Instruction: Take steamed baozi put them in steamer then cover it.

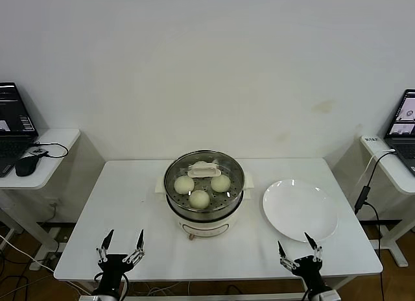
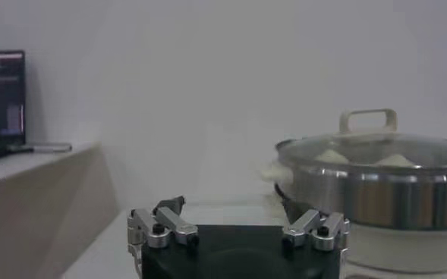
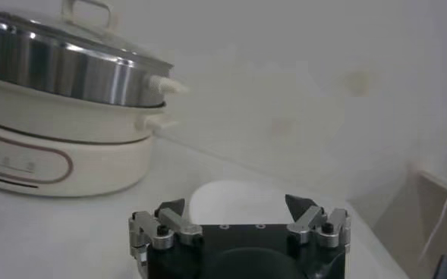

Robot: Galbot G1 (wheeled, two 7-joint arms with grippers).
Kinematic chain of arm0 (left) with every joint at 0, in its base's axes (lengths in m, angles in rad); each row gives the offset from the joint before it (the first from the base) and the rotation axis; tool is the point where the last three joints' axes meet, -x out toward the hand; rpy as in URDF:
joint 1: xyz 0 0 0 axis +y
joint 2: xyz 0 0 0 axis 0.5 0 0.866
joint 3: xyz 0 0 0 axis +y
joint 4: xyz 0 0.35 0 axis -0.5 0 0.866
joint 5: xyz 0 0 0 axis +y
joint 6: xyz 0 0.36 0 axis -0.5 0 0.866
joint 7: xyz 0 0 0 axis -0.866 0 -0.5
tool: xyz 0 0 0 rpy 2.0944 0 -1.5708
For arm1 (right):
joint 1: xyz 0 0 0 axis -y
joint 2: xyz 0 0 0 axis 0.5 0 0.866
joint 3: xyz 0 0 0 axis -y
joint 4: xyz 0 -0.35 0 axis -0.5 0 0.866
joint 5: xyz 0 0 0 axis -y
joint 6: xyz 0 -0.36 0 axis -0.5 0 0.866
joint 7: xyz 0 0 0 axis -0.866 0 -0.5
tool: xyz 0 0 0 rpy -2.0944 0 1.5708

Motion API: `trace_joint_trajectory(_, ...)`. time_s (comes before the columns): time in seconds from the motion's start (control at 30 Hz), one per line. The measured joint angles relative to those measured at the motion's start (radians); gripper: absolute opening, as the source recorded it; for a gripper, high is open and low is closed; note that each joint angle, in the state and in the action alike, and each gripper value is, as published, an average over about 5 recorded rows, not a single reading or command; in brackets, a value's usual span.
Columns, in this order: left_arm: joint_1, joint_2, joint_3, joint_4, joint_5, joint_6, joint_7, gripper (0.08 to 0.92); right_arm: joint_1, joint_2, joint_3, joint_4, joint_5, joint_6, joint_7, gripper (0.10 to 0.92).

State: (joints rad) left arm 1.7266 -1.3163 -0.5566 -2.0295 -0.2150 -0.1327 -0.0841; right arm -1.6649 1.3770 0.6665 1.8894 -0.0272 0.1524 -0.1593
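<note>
- Nearest the robot, at the counter's front edge, the left end effector and right end effector hung with fingers spread wide, holding nothing.
- Just beyond the right one lay a white plate, bare.
- Mid-counter stood the steamer, four steamed baozi visible inside, with the cover seated on it.

Even, bright, diffuse light fills the head view, with a soft shadow under the steamer on the white table. Both wrist views are dimmer and hazy; the steamer's steel wall shows pale glare bands.
</note>
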Motion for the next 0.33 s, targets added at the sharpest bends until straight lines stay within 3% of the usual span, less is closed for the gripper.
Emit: trace_joint_trajectory(0.33,0.034,-0.007,-0.015,0.029,-0.017,-0.032,0.02,0.823,-0.006,-0.001,-0.026,0.011,0.037,-0.028,-0.005,0.823)
